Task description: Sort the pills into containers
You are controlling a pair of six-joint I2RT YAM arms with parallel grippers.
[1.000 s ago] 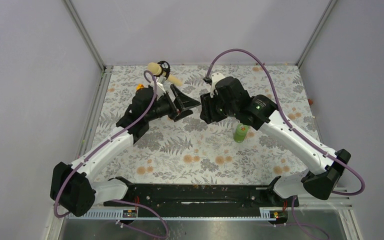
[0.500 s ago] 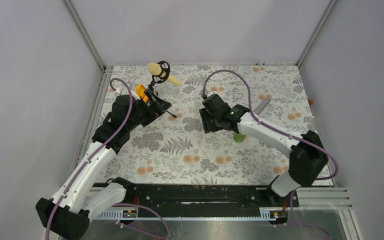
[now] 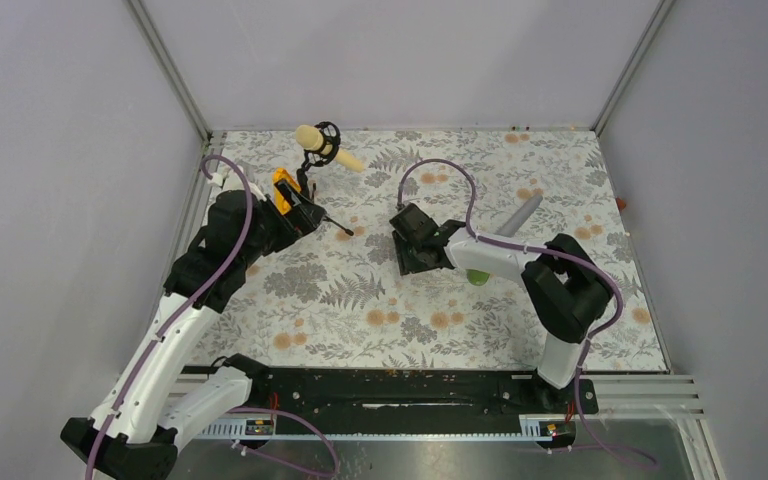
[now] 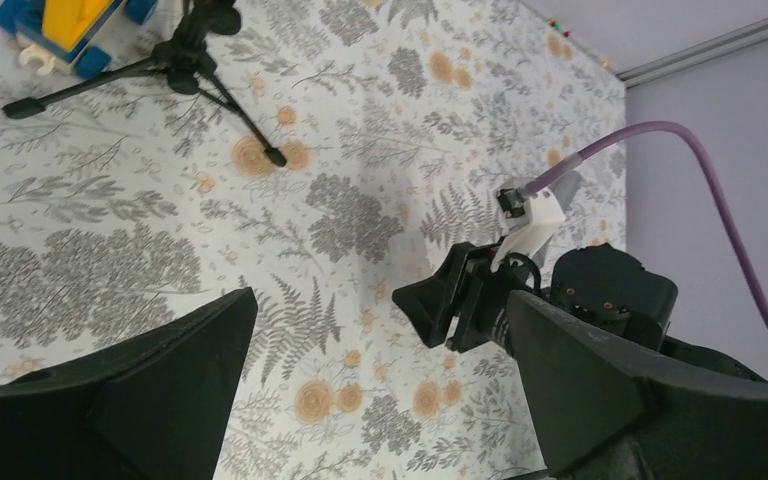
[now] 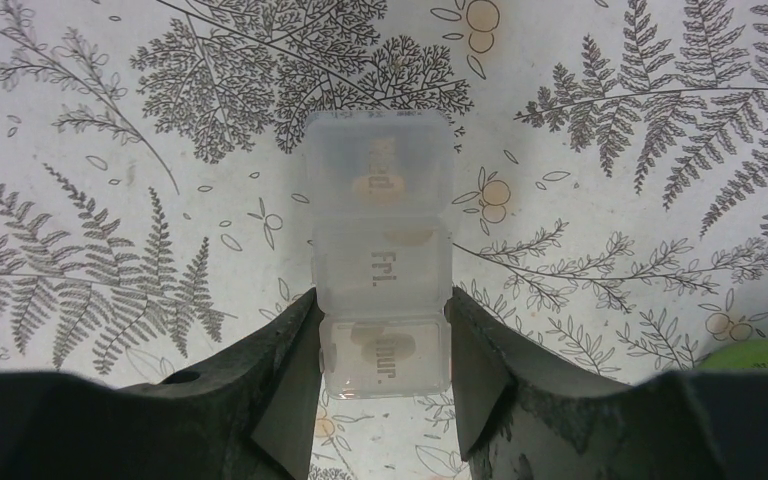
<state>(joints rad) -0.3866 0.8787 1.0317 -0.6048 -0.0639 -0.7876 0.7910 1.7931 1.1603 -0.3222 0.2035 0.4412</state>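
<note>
Your right jaws are clenched on the translucent, colourless plastic pill container [image 5: 380,255], one black finger pressed to each side of its nearest cell. The container is a short strip of three square lidded cells joined end to end, running straight away from the right wrist camera. Its lids are frosted, so the floral print shows only faintly through them. The nearest lid reads "Thur." and the middle one "Fri."; the far label is too washed out to read with confidence. Under the lids you can make out dim tan pills [image 5: 392,345], blurred by the plastic. The strip lies flat on the grey floral mat of the desk [image 3: 360,310], near its middle. In the top view it is hidden beneath the right arm [image 3: 490,255]. A green screw-cap bottle [image 3: 477,274] stands just beside that arm, and its green edge shows at the lower right of the right wrist view.

Your left jaws are released, spread wide with nothing between them, held above the mat at the left. Beyond them stand a small black tripod [image 4: 195,60] and a yellow and blue toy block [image 4: 70,25]. A grey cylinder [image 3: 522,212] lies to the right of the bottle
</note>
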